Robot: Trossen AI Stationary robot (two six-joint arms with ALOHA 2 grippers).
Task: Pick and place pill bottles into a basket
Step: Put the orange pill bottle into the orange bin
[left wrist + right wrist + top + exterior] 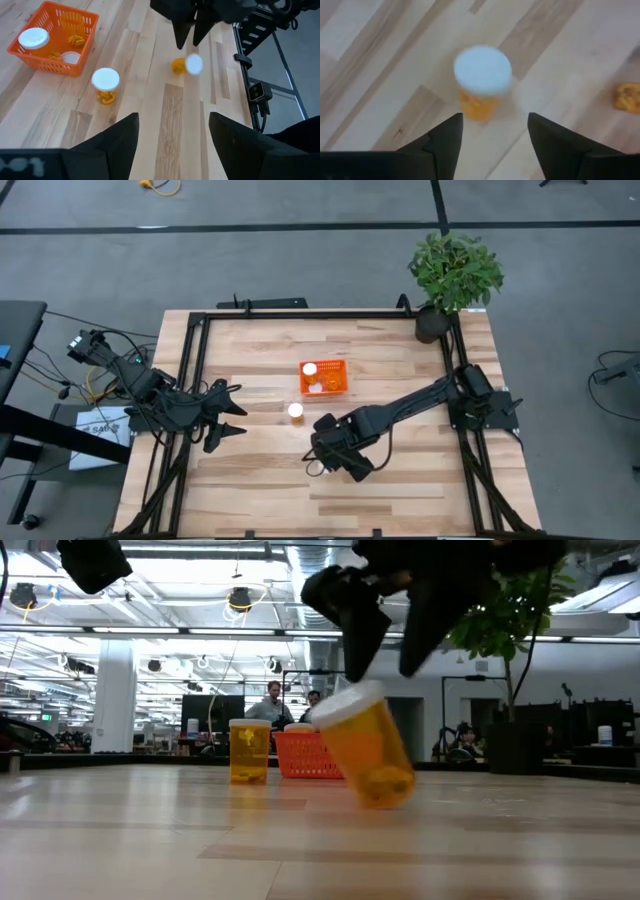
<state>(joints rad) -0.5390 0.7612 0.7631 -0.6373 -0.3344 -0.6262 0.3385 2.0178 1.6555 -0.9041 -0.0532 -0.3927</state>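
An orange mesh basket (323,377) stands mid-table with two white-capped pill bottles inside (34,39). A third bottle (295,411) stands upright on its base on the table near the basket; it also shows in the low view (249,750) and in the left wrist view (105,85). A fourth bottle (365,755) is tilted on its bottom edge right under my right gripper (382,665), which is open and points down, both fingertips above the cap (482,70). My left gripper (235,410) is open and empty at the table's left side. My right gripper stands over the tilted bottle with its fingers apart. In the low view one fingertip (353,672) comes down close to the white cap (343,705). I cannot tell whether it touches the cap.
A dark pot with a green plant (450,275) stands at the far right corner. Black frame rails (195,360) run along the table's sides. Bare wood lies toward the near edge (330,500). People show in the room beyond the table (273,700).
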